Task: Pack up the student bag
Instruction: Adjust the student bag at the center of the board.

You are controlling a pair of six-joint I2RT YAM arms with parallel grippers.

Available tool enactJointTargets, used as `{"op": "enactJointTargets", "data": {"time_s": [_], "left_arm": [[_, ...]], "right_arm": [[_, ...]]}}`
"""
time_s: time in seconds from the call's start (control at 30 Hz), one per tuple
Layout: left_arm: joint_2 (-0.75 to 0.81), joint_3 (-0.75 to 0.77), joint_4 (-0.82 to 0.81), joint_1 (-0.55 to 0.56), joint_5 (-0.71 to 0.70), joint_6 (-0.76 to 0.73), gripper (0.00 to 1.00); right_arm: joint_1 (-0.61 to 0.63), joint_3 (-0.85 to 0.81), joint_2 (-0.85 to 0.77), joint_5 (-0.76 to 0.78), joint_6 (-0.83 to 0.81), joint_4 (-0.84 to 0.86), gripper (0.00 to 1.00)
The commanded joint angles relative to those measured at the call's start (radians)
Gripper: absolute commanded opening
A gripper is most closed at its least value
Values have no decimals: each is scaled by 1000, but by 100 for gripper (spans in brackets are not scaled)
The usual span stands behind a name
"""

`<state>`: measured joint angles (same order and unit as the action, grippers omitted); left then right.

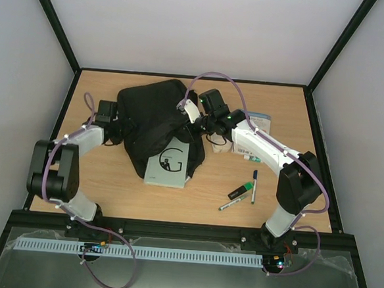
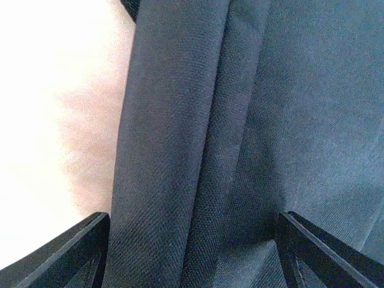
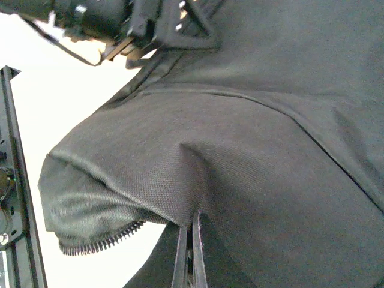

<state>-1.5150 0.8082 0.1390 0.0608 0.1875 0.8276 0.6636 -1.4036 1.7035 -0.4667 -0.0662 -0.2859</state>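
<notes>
The student bag [image 1: 155, 118], a black soft backpack, lies in the middle of the table with its mouth toward the arms. A grey book marked "G" [image 1: 168, 163] lies at that mouth, its far end under the fabric. My left gripper [image 1: 119, 120] is against the bag's left side. In the left wrist view, the gripper [image 2: 192, 219] has its fingers [image 2: 90, 246] wide apart, astride a fold of the bag [image 2: 180, 150]. My right gripper [image 1: 185, 106] is at the bag's upper right. There the gripper [image 3: 193, 227] is shut on a pinch of the bag's fabric [image 3: 240, 150], beside the zip [image 3: 96, 243].
Right of the bag lie a green highlighter [image 1: 243, 190], a dark pen [image 1: 253, 186] and a thin pen [image 1: 228, 205]. A pale booklet [image 1: 258, 118] and a small white thing [image 1: 221, 147] lie by the right arm. Black frame rails border the table [image 1: 280, 104].
</notes>
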Motion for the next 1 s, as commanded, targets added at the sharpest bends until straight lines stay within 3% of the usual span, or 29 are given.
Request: {"op": "enactJointTargets", "data": {"time_s": [0.0, 0.2, 0.5, 0.6, 0.8, 0.97], "left_arm": [[-109, 125, -139, 8, 139, -26, 76], [3, 177, 38, 2, -5, -116, 84], [434, 75, 320, -9, -105, -57, 90], [516, 33, 395, -9, -62, -38, 86], [553, -76, 481, -8, 61, -45, 66], [543, -148, 480, 31, 100, -27, 63]], "right_arm": [[4, -6, -29, -79, 19, 31, 1], [4, -5, -26, -74, 22, 39, 1], [0, -30, -7, -85, 47, 44, 1], [-2, -34, -6, -81, 52, 45, 1], [-10, -43, 6, -84, 62, 46, 1], [-18, -63, 17, -88, 67, 42, 1]]}}
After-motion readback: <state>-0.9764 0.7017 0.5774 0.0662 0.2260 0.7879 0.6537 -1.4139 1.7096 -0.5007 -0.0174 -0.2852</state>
